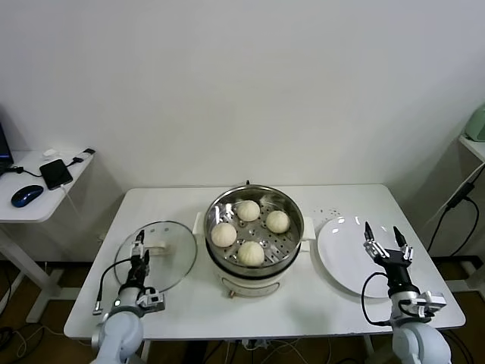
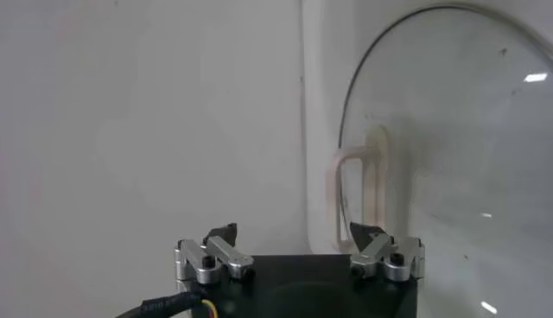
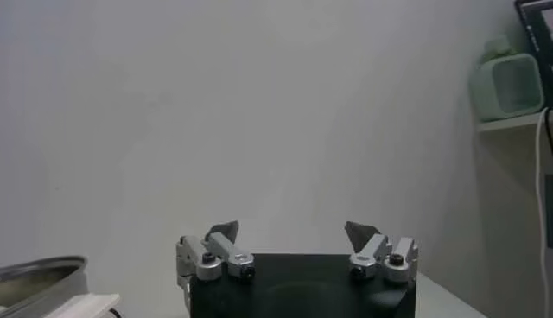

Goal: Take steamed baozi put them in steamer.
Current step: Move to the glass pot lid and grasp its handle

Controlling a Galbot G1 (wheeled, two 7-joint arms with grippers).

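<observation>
Four cream-white round dough buns (image 1: pixel 249 230) inside shiny round steel steamer (image 1: pixel 292 240); left gripper (image 1: pixel 139 251) and right gripper (image 1: pixel 386 239) both spread, empty.

A bare lab or office: white table (image 1: pixel 174 205), side desk (image 1: pixel 30 205) with mouse (image 1: pixel 26 195).
</observation>
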